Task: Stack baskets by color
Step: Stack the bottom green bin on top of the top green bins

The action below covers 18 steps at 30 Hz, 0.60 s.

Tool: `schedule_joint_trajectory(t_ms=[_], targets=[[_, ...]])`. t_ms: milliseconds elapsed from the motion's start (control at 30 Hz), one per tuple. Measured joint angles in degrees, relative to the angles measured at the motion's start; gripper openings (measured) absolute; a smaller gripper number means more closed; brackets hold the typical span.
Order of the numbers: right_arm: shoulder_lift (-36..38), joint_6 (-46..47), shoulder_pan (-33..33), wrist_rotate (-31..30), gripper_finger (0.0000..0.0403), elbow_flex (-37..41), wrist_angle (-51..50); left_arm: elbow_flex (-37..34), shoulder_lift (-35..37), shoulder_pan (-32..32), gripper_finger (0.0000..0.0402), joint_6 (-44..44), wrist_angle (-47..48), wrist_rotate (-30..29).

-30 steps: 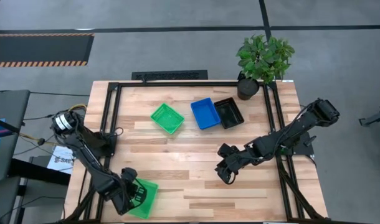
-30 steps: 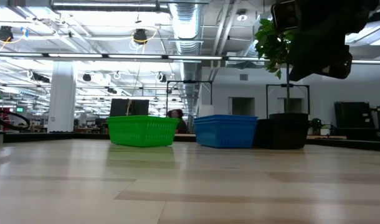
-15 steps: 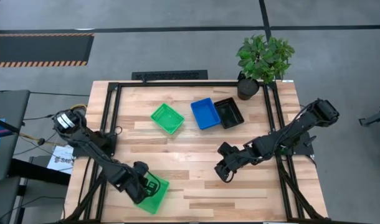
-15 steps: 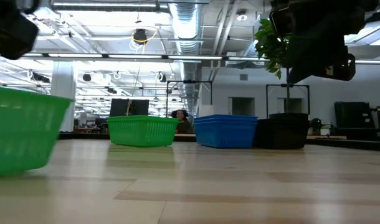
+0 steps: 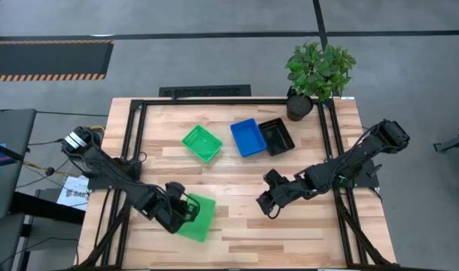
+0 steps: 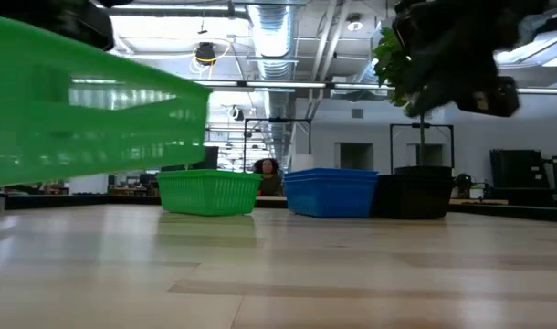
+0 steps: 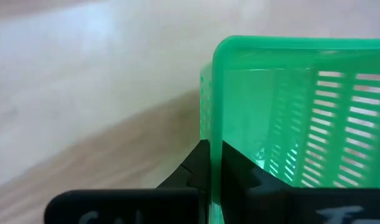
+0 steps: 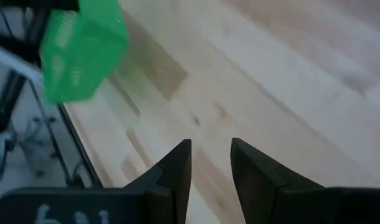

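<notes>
**Green basket lifted, bound for its match**

The left gripper [image 5: 178, 213] has its jaws clamped on the rim of a green basket [image 5: 196, 218], apparently clear of the wooden surface [image 5: 237, 188] near its front left; the right gripper [image 5: 269, 205] hangs mid-surface, jaws apart and empty; next comes nesting this ribbed mesh tray squarely into the far green basket [image 5: 202, 143], beside the blue basket [image 5: 247, 137] and black basket [image 5: 276, 136].

Left arm is reaching across the table's near left part, its left gripper [image 5: 183, 211] pinching a green basket [image 5: 196, 218] rim. Right gripper [image 5: 266, 208] is hovering mid-table, fingers [image 8: 177, 163] parted, empty.
</notes>
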<state>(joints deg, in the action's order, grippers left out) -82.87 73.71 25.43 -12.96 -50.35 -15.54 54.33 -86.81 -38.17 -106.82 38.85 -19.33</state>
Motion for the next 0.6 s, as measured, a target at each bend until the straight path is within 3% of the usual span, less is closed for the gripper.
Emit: schedule_joint_trajectory(t_ms=[167,400,600], targets=[[0.00,0.26,-0.33,-8.11,0.0145,0.00,6.52,0.00,0.37,2.68,0.0000,-1.19,-0.60,-3.77],[-1.84,0.66,-4.12,-8.49,0.0201,-0.01,10.15,0.00,0.37,8.25,0.0000,1.65,-6.02,-10.13],[-4.48,-2.05,-5.88,-8.41,0.0204,-2.06,11.59,0.00,0.37,12.76,0.0000,5.90,-9.32,-11.56]])
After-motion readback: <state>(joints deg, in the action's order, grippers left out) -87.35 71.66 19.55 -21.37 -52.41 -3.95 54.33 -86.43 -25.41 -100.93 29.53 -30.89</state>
